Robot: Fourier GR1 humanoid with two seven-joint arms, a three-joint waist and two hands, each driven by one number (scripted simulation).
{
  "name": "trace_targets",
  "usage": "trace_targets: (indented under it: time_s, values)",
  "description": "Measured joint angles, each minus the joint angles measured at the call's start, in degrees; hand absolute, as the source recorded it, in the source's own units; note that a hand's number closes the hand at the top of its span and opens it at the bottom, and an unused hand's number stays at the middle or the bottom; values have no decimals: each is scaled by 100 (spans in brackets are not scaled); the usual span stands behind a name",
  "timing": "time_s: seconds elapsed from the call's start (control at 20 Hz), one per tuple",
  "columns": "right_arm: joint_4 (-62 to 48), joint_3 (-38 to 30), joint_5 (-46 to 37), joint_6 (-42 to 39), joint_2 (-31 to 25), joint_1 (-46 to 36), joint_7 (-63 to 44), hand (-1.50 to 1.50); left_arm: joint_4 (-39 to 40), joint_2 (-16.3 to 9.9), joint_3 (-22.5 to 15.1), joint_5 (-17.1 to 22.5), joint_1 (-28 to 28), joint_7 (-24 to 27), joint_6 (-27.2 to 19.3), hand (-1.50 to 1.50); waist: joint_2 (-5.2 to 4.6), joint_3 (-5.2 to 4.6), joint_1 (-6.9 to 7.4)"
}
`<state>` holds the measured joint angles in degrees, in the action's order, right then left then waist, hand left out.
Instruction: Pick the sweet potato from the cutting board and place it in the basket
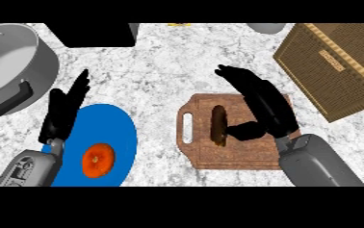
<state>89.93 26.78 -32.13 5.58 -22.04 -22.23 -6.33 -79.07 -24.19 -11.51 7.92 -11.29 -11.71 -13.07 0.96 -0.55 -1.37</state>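
The sweet potato [219, 125] on the cutting board [241, 157] looks hard, smooth and light, best pinched around its middle, where the right hand [265, 112] waits open beside it.

A dark brown oblong sweet potato [219, 125] is seen lying on a brown wooden cutting board [241, 155], touched by the thumb of the black right hand [262, 107], whose fingers are extended. A woven tan basket [328, 63] is placed at right. The black left hand [65, 107] is held open above a blue round plate [113, 126] bearing a whole orange-red fruit [97, 159].
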Motion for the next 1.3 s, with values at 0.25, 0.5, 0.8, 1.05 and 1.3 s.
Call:
trace_targets:
  time_s: [0.25,0.5,0.8,1.05,1.3]
  values:
    - [411,342,-4,-1780,-533,-463,-1390,-150,47,-28,36,19,16,31,69,0,9,1,6]
    - [1175,433,760,-3400,-341,-777,-2981,-150,107,34,62,7,25,135,103,0,-18,21,21]
    - [1860,95,1467,-4208,98,-855,-4305,-150,212,168,146,-111,-89,142,198,0,-63,42,84]
    - [2095,-52,1355,-4261,314,-791,-4518,-150,218,249,294,-191,-194,62,327,0,-81,50,114]
    - [2268,-85,867,-4269,375,-654,-4477,-150,122,296,403,-292,-152,-7,413,0,-85,53,130]
